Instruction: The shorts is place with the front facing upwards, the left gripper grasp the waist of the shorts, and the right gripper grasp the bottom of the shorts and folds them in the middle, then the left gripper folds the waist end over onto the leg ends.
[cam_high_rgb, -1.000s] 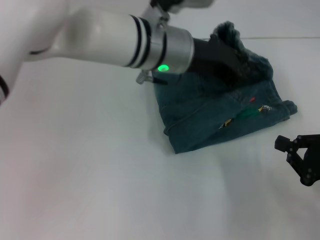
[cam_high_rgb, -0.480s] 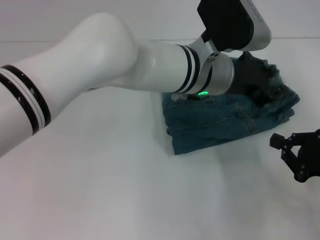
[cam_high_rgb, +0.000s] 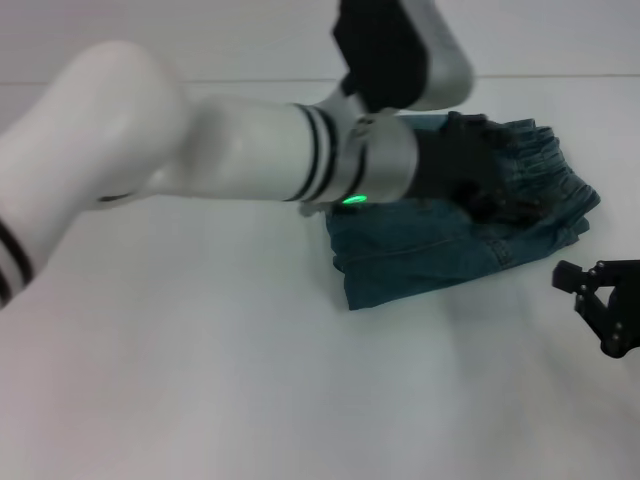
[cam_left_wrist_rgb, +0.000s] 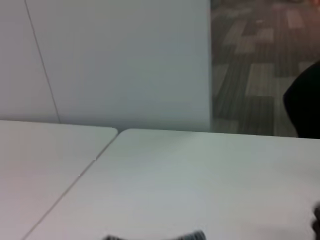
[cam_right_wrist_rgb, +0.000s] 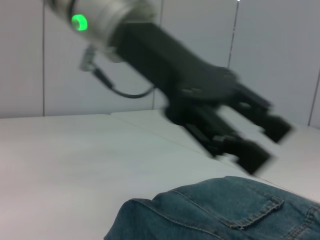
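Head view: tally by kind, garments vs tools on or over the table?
Garments: 1, the folded denim shorts.
Tools: 2, the left tool above the shorts, open in the right wrist view, and the right tool closed beside them at the table's right edge.
Total: 3.

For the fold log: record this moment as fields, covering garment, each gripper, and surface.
garment: denim shorts, folded into a compact stack, waistband end lying on top
left gripper: open, above the shorts, not gripping the cloth
right gripper: closed, off the shorts, low beside them on the robot's right
surface: white table
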